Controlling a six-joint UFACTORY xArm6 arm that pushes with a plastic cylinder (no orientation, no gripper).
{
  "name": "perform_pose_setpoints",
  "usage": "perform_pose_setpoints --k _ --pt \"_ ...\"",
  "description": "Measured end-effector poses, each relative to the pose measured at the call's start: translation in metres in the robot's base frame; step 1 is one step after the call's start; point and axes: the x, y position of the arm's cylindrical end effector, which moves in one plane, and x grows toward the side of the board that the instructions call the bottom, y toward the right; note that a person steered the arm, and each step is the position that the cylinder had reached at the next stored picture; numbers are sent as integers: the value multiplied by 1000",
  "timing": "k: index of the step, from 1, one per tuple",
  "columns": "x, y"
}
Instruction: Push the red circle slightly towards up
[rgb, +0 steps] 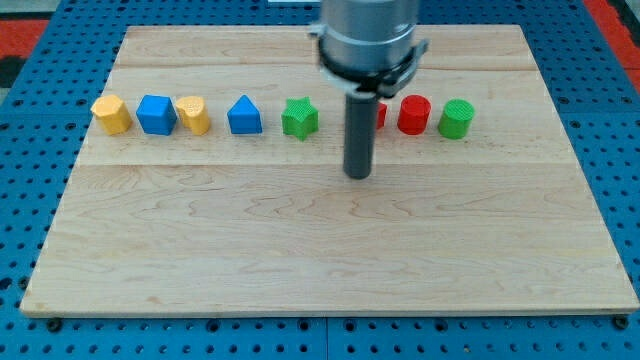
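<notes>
A pale wooden worktop (300, 260) fills the frame. No claw shows, only my dark rod; my tip (358, 176) rests centre frame, below a row of blocks. The red circle (414, 115) sits up right, between a half-hidden red block (380, 113) and a green cylinder (456, 119).

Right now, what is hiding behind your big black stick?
Behind my rod a red block peeks out on the view's right side. Most of it is covered, so I cannot tell its shape. My tip rests on the board, below the row of blocks.
</notes>
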Motion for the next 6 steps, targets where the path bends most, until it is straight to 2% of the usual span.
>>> perform_pose_setpoints --k 1,2,3,5,6 --pt "-25 52" --pt "-47 64" --pt "-53 64" --pt "-117 55" --pt "-74 48"
